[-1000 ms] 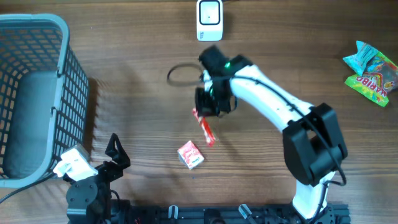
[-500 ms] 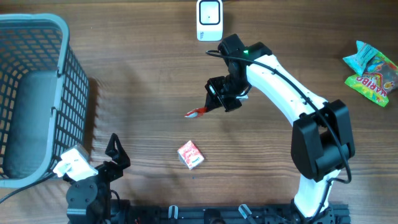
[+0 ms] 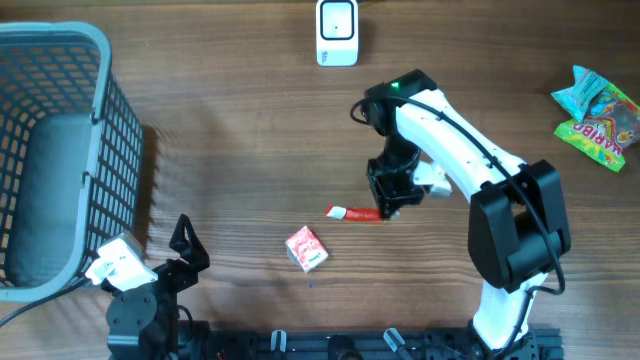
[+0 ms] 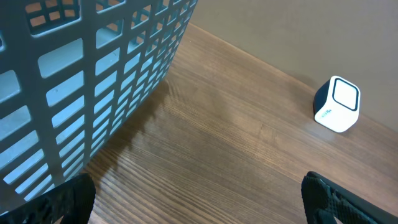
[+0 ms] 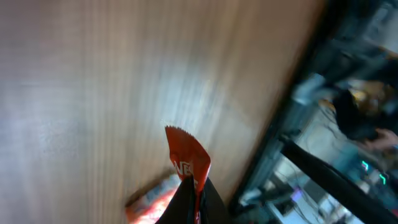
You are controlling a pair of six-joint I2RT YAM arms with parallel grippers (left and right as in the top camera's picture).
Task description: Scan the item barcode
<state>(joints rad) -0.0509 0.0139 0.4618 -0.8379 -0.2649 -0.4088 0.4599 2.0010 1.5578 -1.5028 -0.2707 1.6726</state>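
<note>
1. Right claw (image 3: 384,210) is pinched together on one end of a slim red packet (image 3: 352,212). The wrist view shows the fingers (image 5: 194,200) meeting on the wrapper's lower edge.
2. The packet sticks out sideways from the claw toward the basket (image 3: 104,60) side, roughly level. It is mid-table and looks to be carried clear of the wood, though the overhead view alone does not settle that.
3. Reason for the end grip, as I judge it: only the tip is covered, so nearly the whole wrapper stays bare for a reader to see.
4. The scanner (image 3: 337,32) is a small white box with a square window. It sits at the far edge of the table (image 3: 220,140), well apart from the packet. The packet is not over it yet, so the scan is still to come.
5. Look of the packet: thin and flat, bright red, with a zigzag crimp at the free end. White lettering shows partly near the fingers. No barcode is visible in either view, so I cannot tell which face carries it.
6. Handling guess: the light, floppy film may droop or twist when swung, so the face may need turning toward the window.
7. Left claw (image 4: 199,186) has its fingers spread wide with nothing between them. It is parked near the table's front edge beside the basket, out of the working area.
8. Other items are not in play. A small red-and-white box (image 3: 306,247) lies near the packet, and the snack bags (image 3: 600,115) lie far off at the table's edge.
</note>
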